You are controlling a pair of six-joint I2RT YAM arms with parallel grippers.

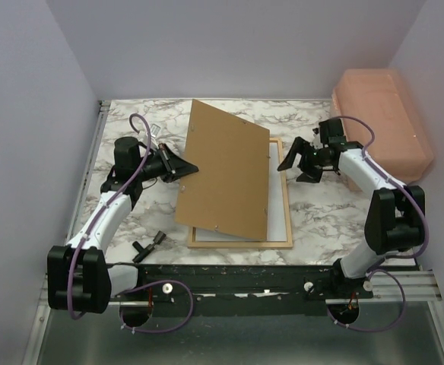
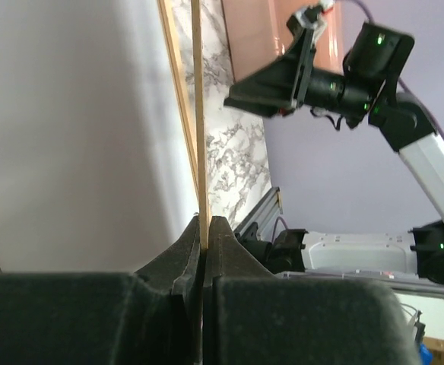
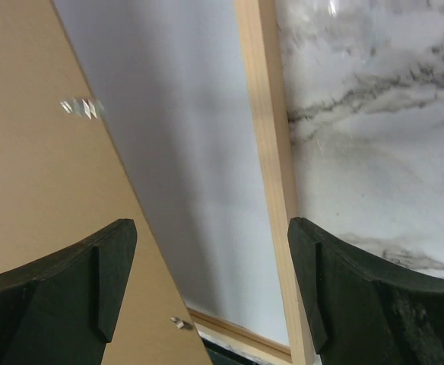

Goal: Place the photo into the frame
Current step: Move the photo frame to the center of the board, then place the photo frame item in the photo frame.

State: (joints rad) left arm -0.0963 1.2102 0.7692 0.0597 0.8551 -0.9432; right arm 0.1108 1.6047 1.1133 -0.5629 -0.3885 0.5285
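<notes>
Photo lies white side up inside the frame, flat on the worktop. Left gripper: fingers clamped on the backing board's left edge, holding it tilted over the frame, probably so it can be lowered as the cover. Right gripper: fingers spread wide and empty, above the right rail.

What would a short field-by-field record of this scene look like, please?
left claw: shut on the left edge of the backing board
backing board: askew over the frame, covering most of it
frame: flat on the table
photo: white side up inside the frame, mostly hidden
right claw: open, above the frame's right rail, holding nothing
pink bin: back right corner
</notes>
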